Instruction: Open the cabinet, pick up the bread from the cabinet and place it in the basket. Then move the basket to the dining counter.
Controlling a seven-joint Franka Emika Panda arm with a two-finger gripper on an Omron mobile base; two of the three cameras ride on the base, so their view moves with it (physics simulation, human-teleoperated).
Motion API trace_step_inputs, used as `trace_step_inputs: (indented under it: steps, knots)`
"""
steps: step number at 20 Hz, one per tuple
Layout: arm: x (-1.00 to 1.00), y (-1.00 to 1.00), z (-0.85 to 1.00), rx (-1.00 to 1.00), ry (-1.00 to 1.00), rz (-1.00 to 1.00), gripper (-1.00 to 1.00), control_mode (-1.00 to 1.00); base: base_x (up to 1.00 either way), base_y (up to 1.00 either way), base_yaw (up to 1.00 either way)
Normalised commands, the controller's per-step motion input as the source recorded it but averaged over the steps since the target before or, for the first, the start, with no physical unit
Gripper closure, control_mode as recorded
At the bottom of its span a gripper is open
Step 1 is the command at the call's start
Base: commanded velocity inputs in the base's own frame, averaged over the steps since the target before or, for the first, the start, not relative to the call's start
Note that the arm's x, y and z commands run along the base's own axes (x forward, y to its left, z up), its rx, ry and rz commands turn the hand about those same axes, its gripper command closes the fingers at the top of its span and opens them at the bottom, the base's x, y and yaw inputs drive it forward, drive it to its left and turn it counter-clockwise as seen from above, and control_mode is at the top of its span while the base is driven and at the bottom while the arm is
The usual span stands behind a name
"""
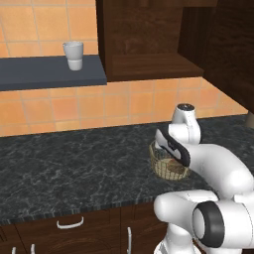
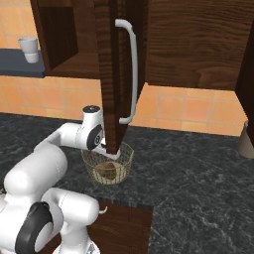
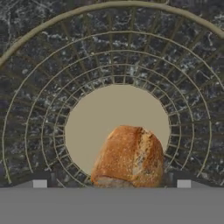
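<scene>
Bread (image 3: 129, 156) lies inside basket (image 3: 43, 109).

I see the bread (image 3: 130, 156) — a golden-brown bun with a darker, speckled crust — lying on the pale solid bottom of the basket (image 3: 39, 109). That round tan wire-mesh basket (image 2: 107, 163) sits upright on the black marbled countertop, below the cabinet (image 2: 106, 74), whose dark brown door stands swung open — silver bar handle facing outward.

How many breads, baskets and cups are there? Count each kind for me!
Bread: 1, lying in the basket
Basket: 1, on the black countertop
White cup: 1, on the shelf
Total: 3
</scene>
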Motion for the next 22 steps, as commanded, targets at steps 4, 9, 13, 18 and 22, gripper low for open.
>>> trace_step_inputs:
  steps: [4,9,13,18,22]
  knots:
    - [-0.58,0.23,0.38,-0.07,-0.14,0.24,-1.00,-1.00,0.00,0.00,0.00]
    - [-0.27,0.55,0.03,-0.07,-0.02,0.38,-1.00,-1.00,0.00,0.00,0.00]
    - [0.00,0.24,0.00,-0.06,0.00,0.35,-1.00,-1.00,0.00,0.00,0.00]
    - [0.24,0.04,0.01,-0.10,0.12,0.20,-1.00,-1.00,0.00,0.00,0.00]
    - [0.07,0.29,-0.07,-0.03,0.14,0.09,-1.00,-1.00,0.00,0.00,0.00]
